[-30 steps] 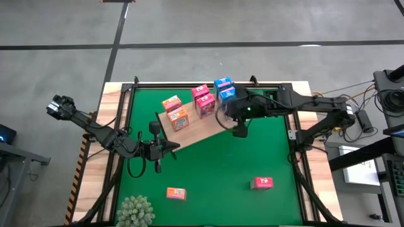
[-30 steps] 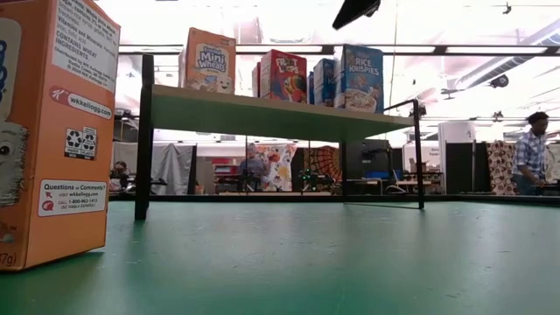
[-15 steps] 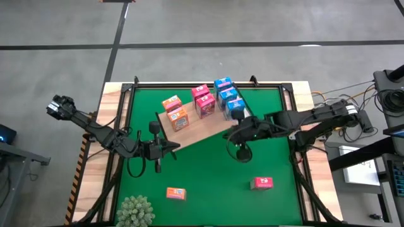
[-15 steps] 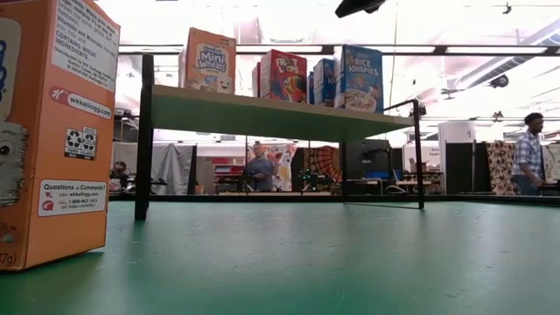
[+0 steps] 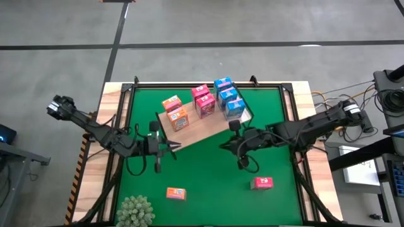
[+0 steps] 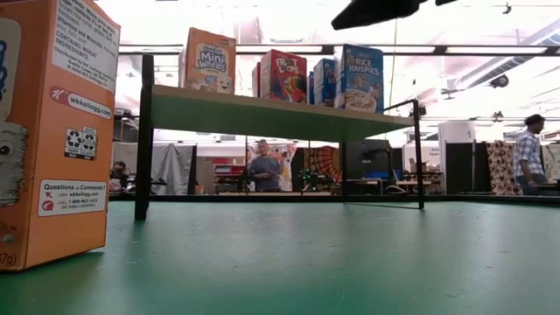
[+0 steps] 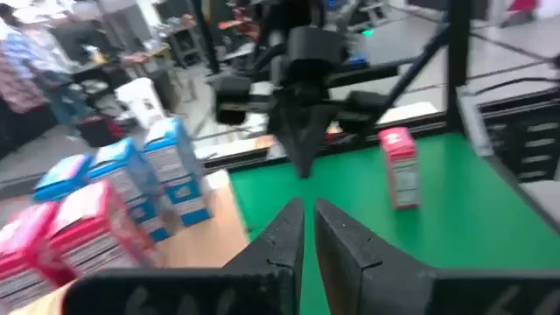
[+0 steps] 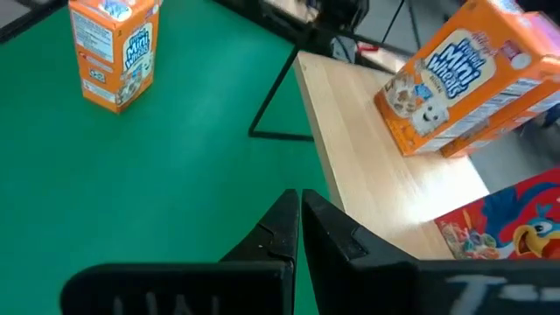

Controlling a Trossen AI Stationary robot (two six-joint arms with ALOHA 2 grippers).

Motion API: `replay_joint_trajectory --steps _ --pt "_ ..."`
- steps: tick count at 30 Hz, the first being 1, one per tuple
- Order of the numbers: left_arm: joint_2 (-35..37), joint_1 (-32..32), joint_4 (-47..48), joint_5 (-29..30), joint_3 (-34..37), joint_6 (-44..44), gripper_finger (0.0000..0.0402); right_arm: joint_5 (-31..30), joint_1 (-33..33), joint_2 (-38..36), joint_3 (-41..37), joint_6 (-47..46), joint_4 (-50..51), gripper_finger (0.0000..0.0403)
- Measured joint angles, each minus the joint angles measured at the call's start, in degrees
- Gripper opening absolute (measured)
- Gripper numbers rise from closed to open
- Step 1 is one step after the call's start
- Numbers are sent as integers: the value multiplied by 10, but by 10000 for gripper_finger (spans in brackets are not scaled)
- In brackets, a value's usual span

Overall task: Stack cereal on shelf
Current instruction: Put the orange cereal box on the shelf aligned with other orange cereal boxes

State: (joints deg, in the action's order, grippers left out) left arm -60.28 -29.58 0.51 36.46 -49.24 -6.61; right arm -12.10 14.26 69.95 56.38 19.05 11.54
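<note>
The shelf is a light-wood board on thin dark legs, standing on the green mat. On it stand two orange boxes, two pink-red boxes and three blue boxes. One orange box and one pink-red box stand on the mat near the front edge. My right gripper is shut and empty over the mat, just in front of the shelf's near right edge. My left gripper is shut and empty at the shelf's near left corner.
A fuzzy green plant sits at the near left corner. A dark frame edges the mat. In the low view the orange box fills the left foreground. People stand in the room beyond the table.
My right gripper has drawn back from the blue boxes at the shelf's right end, going toward the table's near edge and a little left. The third blue box, covered by the gripper before, now shows standing on the shelf.
</note>
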Motion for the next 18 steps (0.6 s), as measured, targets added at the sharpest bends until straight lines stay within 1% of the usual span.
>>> replay_joint_trajectory --steps 3,6,9,12,15,18 --pt "-19 0 55 -24 -47 23 30 0 0 -28 -40 11 -46 9" --pt "-44 0 157 -42 -109 74 56 1 1 -61 -82 19 -92 9" --pt "-78 0 281 -60 -175 153 87 1 1 -98 -122 29 -130 9" --pt "-118 0 390 -86 -236 239 120 1 1 -137 -141 30 -139 9" --pt "-164 -2 465 -120 -285 323 152 1 1 -172 -151 28 -142 9" --pt "-213 -12 509 -153 -322 392 181 2 1 -196 -163 30 -144 9"
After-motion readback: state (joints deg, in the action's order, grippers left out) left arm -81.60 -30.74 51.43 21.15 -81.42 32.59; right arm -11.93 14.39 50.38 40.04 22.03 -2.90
